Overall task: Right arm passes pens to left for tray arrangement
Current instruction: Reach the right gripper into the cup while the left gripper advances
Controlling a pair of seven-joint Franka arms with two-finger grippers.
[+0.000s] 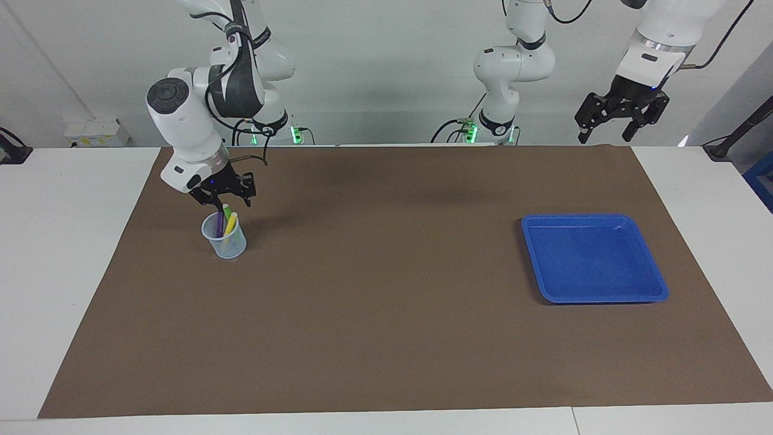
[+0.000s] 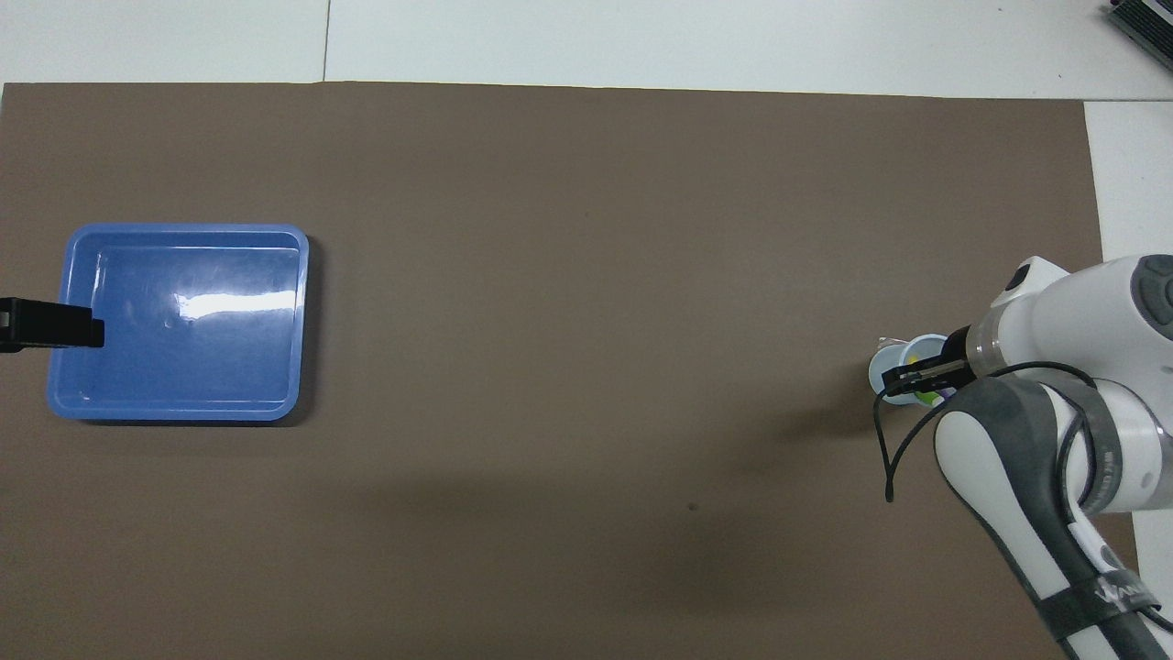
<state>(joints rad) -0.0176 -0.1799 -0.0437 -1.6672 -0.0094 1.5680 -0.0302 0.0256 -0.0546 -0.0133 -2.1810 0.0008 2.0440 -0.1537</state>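
Observation:
Three pens stand upright in a small translucent cup (image 1: 226, 244) at the right arm's end of the table: yellow (image 1: 231, 220), green (image 1: 226, 209) and purple (image 1: 220, 225). My right gripper (image 1: 226, 198), with its blue light, is open just over the pen tops and holds nothing. In the overhead view it (image 2: 916, 376) covers most of the cup (image 2: 884, 371). The blue tray (image 1: 595, 260) lies empty at the left arm's end. My left gripper (image 1: 622, 121) is open and empty, raised high near its base, and moving. In the overhead view its black tip (image 2: 55, 324) overlaps the tray's edge (image 2: 183, 367).
A brown mat (image 1: 386, 314) covers most of the white table. The cup and the tray are the only things on it, with a wide stretch of bare mat between them.

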